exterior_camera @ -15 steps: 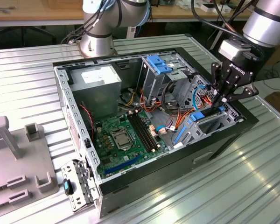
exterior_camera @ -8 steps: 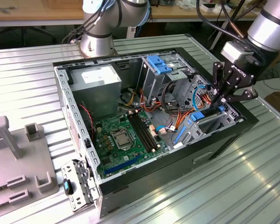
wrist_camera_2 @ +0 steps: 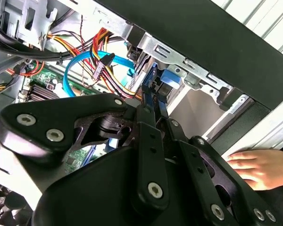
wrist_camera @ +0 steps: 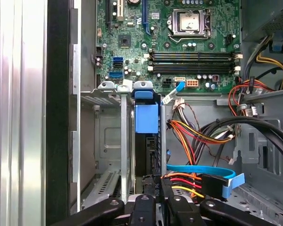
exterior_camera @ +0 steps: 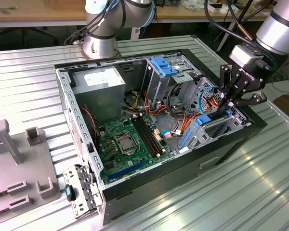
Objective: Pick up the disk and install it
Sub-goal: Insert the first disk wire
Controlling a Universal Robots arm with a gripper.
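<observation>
The disk [wrist_camera: 146, 155] stands on edge in a slot of the metal drive bay [wrist_camera: 108, 141], at the side of the open computer case [exterior_camera: 231, 144] on the exterior view's right. Its dark body carries a bright blue carrier tab [wrist_camera: 146, 115] at the end toward the motherboard. My gripper [wrist_camera: 155, 200] has its black fingers closed on the disk's near edge. In the second wrist view the fingers [wrist_camera_2: 146, 125] pinch the thin blue-edged disk [wrist_camera_2: 152, 82]. In the exterior view my gripper [exterior_camera: 227, 108] reaches down into the bay over the blue carrier [exterior_camera: 209, 118].
Orange, red and blue cables [wrist_camera: 203, 172] crowd beside the bay. The green motherboard [exterior_camera: 130, 139], a power supply [exterior_camera: 98, 79] and a tall cage with a blue bracket [exterior_camera: 164, 65] fill the case. A person's hand [wrist_camera_2: 254, 167] rests outside the case. A grey fixture [exterior_camera: 19, 163] sits at the exterior view's left.
</observation>
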